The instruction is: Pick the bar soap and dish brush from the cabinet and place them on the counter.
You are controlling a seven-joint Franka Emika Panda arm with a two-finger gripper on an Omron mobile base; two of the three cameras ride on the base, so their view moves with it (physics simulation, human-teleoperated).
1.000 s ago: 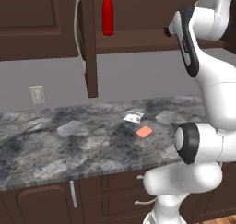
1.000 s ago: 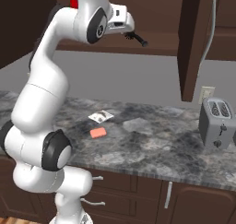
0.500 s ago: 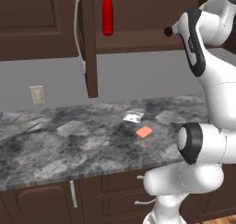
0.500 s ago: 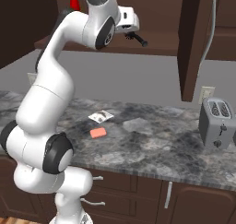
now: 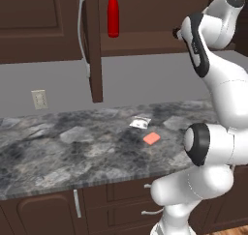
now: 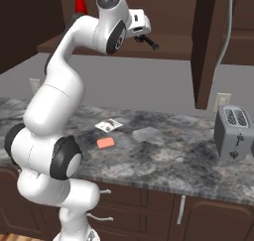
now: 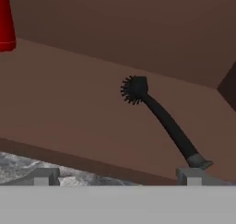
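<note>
The dish brush (image 7: 159, 114) lies on the open cabinet's shelf (image 7: 69, 94), its round bristled head away from me and its handle running down toward my right fingertip (image 7: 191, 176). My gripper (image 7: 117, 179) is open, empty, and hangs just in front of the shelf edge. In the right base view the dish brush (image 6: 150, 42) is a dark stick just under my white hand (image 6: 141, 24). The salmon-pink bar soap (image 5: 151, 138) (image 6: 105, 143) rests flat on the marbled counter (image 5: 48, 152) (image 6: 163, 158).
A tall red bottle (image 5: 113, 12) (image 7: 5, 20) stands on the same shelf to the left. An open cabinet door (image 5: 94, 45) (image 6: 206, 46) juts out over the counter. A whitish packet (image 5: 140, 123) lies beside the soap. A toaster (image 6: 233, 132) sits at the right.
My arm has swung the hand a little further toward the shelf and the dish brush. The brush, the soap and the bottle have stayed where they were, and the jaws have stayed wide.
</note>
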